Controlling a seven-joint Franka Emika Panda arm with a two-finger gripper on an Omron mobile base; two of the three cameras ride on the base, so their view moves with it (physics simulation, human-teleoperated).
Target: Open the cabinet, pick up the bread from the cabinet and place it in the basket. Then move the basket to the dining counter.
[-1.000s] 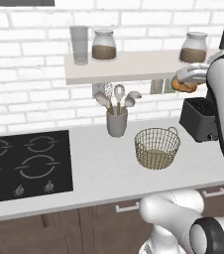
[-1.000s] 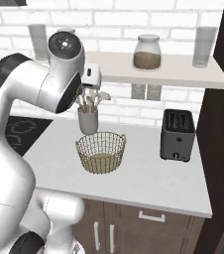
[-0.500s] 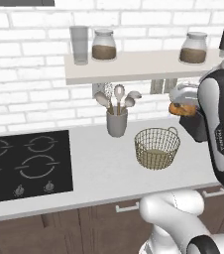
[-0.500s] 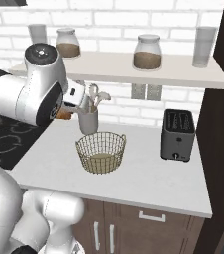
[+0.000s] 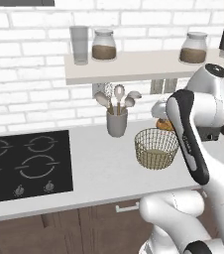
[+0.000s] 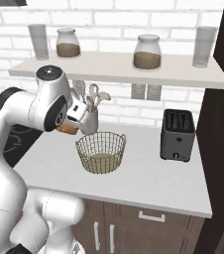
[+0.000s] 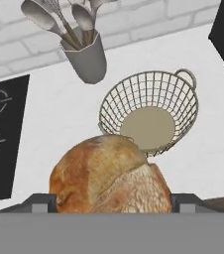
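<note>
The gripper [image 7: 111,206] held the bread [image 7: 109,174], its jaws standing wide apart around the bun's sides. In the hand view the golden-brown, glossy loaf sat between the dark finger tips [image 7: 40,202] at the bottom of the picture, and it overlapped the near rim of the basket [image 7: 148,111] beyond it. The basket stood upright on the white worktop [image 7: 44,109], and the grey utensil cup [image 7: 86,57] with its spoons stood beside it, near the edge of the black stove [image 7: 2,134].

In the left base view the bread [image 5: 164,124] showed as an orange-brown patch just behind the arm's dark-edged link, above the far right rim of the basket [image 5: 156,148]. In the right base view the bread [image 6: 67,129] hung under the white hand, above and to the left of the basket [image 6: 100,152], not touching it. The toaster [image 6: 177,135] stood well apart to the right.

A second earlier the bread had been up at the level of the shelf [image 5: 148,64], beside the right-hand glass jar [image 5: 193,48]. Half a second earlier it was lower, in front of the toaster. Now it had come down and across to the basket's edge. The basket, cup and jars had not moved.
</note>
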